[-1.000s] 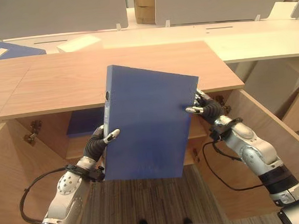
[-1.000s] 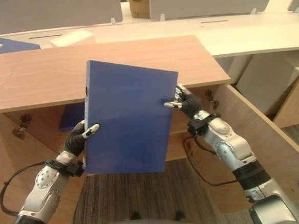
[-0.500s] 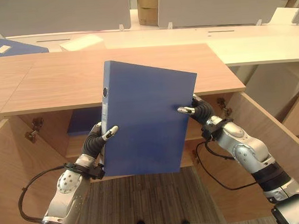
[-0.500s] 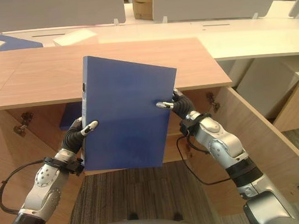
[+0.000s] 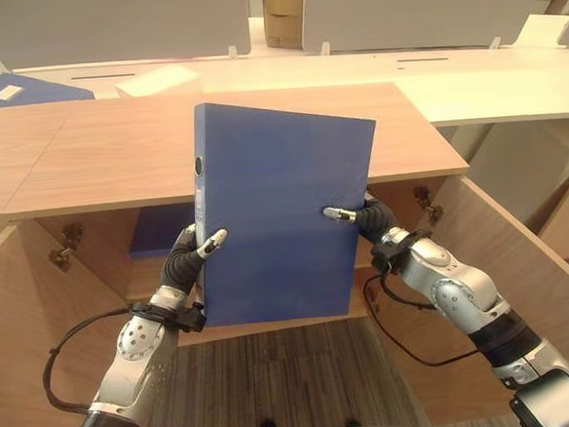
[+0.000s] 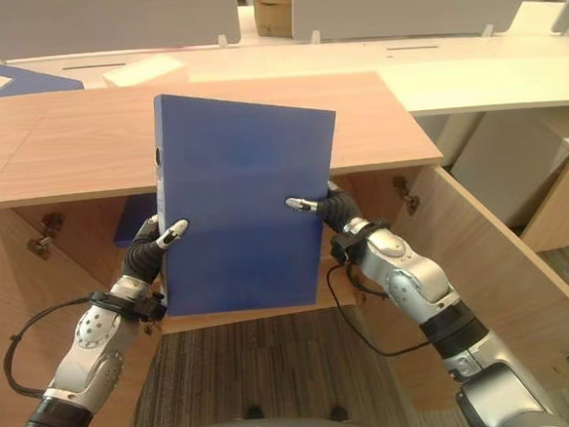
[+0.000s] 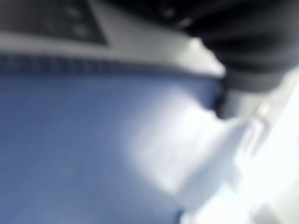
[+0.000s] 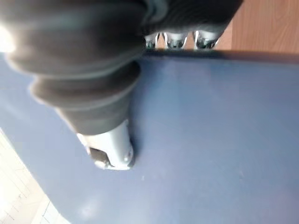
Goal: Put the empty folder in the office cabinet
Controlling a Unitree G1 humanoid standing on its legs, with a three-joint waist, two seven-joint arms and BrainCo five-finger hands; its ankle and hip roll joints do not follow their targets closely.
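Hands [image 5: 192, 259] [image 5: 358, 216] grip folder [image 5: 280, 214] before cabinet [image 5: 211, 145]; another folder [image 5: 159, 232] inside.

Legible text: none. The blue folder [image 5: 280, 214] is showing a plain cover and a spine with a pale label; a white label on a second blue folder [image 5: 7, 92] on the desk is appearing blank, too small to read.

I see my right hand [image 8: 112, 154] pinching the folder [image 8: 210, 140]: thumb flat on its blue face, fingers [image 8: 175, 39] hooked over its edge, wood [image 8: 266, 23] just past them.
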